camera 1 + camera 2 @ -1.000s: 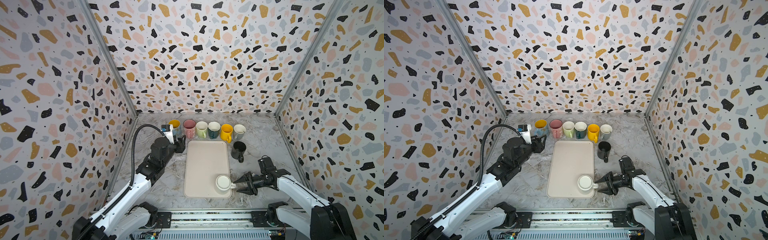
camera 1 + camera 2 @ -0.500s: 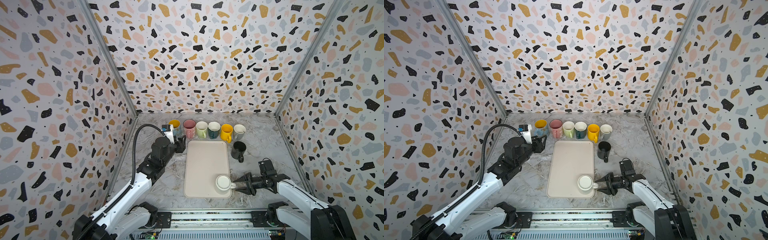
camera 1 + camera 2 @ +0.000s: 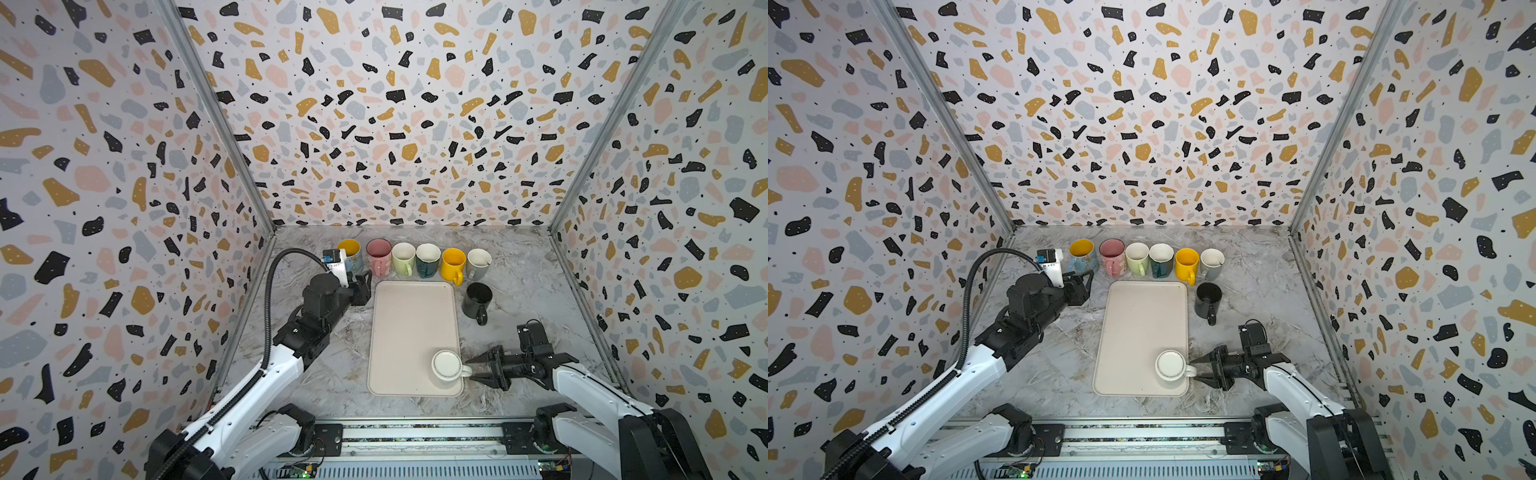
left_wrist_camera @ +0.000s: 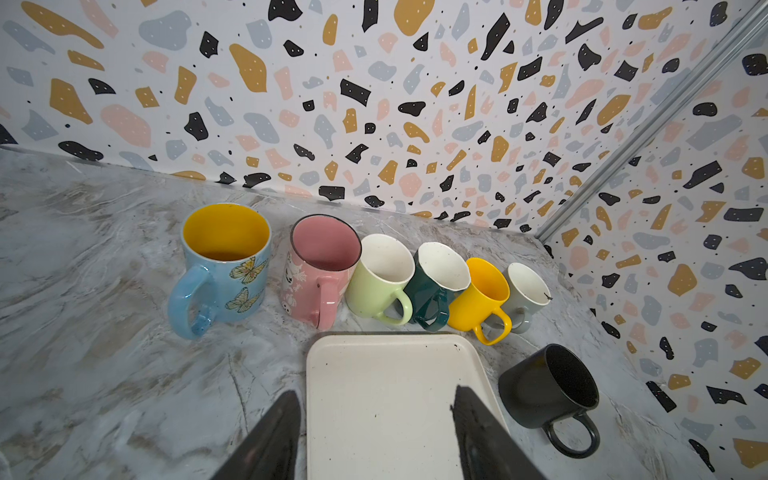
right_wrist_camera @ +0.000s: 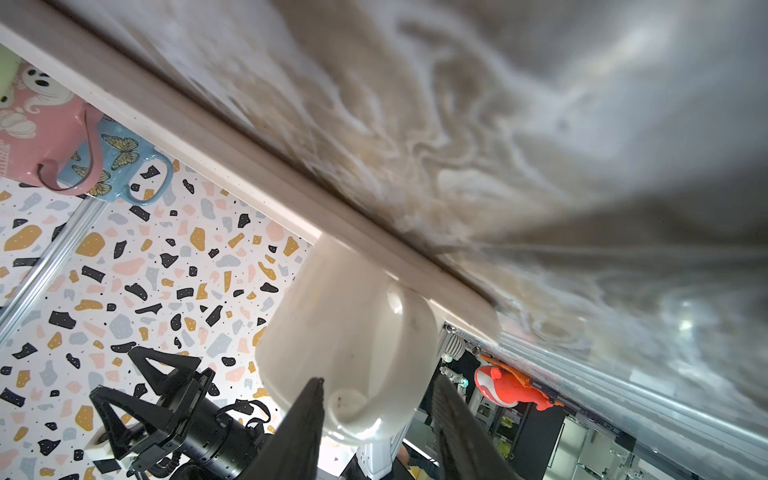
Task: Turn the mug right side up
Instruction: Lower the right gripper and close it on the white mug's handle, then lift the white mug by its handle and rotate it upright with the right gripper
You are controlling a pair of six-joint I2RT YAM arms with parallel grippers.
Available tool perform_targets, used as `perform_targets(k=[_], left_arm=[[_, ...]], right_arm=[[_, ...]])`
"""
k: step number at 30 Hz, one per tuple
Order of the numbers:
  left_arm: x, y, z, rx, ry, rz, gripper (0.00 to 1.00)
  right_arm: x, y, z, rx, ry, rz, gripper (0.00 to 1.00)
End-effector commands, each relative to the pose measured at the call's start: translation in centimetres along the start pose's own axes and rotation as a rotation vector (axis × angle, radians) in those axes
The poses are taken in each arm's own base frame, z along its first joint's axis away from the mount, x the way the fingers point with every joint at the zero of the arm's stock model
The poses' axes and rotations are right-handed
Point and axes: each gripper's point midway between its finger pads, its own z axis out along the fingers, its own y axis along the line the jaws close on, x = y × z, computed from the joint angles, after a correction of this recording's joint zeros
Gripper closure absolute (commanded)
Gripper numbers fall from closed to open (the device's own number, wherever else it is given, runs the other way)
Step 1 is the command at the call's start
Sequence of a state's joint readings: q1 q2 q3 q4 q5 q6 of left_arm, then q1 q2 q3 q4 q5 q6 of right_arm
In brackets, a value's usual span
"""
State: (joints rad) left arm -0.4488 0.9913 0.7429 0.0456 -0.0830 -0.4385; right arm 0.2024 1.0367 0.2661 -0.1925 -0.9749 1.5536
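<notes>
White mug (image 3: 446, 365) (image 3: 1170, 365) upside down, base up, on the near right corner of the tray (image 3: 411, 316), handle pointing out over the tray's right edge. Right claw (image 3: 471, 369) (image 3: 1195, 369) low and level just right of the tray, released, jaws apart and straddling the handle. In the right wrist view, a dark finger on each side of the handle loop, a gap visible, no squeeze on the white mug (image 5: 345, 332). Left claw (image 3: 361, 286) (image 4: 374, 399) off the tray's far left corner, also released, jaws spread with nothing between them, above the marbled surface (image 3: 332, 374). Beyond the tray's far edge, row of six mugs (image 4: 380, 276), all upright with mouths up. Black mug (image 3: 477, 297) upright just right of the tray's far right corner, handle toward the near side.
</notes>
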Motion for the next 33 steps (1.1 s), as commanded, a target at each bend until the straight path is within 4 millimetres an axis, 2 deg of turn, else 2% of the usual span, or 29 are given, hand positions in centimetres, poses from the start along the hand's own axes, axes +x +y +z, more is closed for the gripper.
perform_targets(k=[1, 15, 21, 25, 33], left_arm=[[-0.2, 0.0, 0.3, 0.009, -0.018, -0.006, 0.4], [0.1, 0.4, 0.6, -0.006, 0.0, 0.014, 0.41], [0.2, 0.4, 0.7, -0.007, 0.002, 0.013, 0.41], [0.3, 0.5, 0.7, -0.011, 0.005, 0.012, 0.4], [0.4, 0.7, 0.6, -0.014, 0.007, 0.011, 0.41]], right_arm=[[-0.2, 0.4, 0.3, -0.014, -0.001, 0.003, 0.55], [-0.1, 1.0, 2.0, 0.025, 0.036, -0.012, 0.56], [-0.1, 1.5, 2.5, 0.038, 0.049, -0.03, 0.6], [0.2, 1.8, 2.9, 0.044, 0.066, -0.055, 0.65], [0.4, 1.3, 3.2, 0.059, 0.077, -0.062, 0.83]])
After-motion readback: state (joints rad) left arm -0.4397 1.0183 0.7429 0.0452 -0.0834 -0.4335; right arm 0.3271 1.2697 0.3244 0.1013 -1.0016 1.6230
